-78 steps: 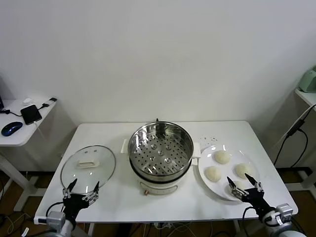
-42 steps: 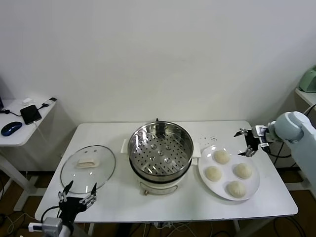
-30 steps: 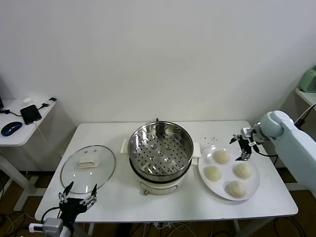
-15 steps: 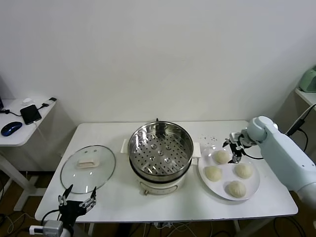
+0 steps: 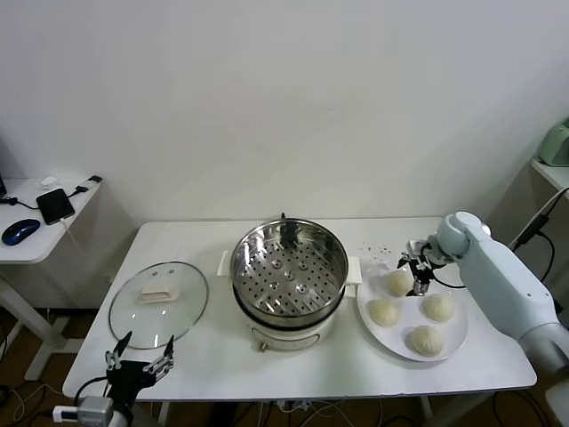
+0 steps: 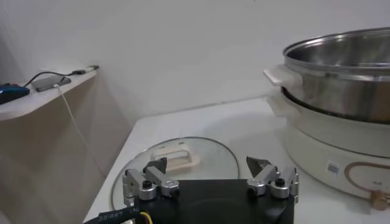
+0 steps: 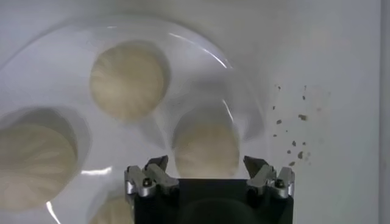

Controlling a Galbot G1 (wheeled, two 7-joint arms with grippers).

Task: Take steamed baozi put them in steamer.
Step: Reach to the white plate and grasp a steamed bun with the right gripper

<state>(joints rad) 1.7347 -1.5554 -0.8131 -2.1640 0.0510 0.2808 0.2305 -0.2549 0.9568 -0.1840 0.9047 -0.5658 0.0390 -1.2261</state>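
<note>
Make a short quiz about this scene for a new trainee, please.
1. True or false: a bun already lies in the steamer.
2. How many buns are on the plate?
3. The right pincer hangs open over: A) the lid B) the far bun C) the steamer.

Key: 1 false. 2 four. 3 B. The left pincer waits, open, at the near table edge beside the lid.

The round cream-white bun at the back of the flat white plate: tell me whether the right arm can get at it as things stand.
Probably yes. The right gripper hangs open directly over that cream-white bun, fingers either side, nothing between. The neighbouring buns on the white plate lie apart from it.
</note>
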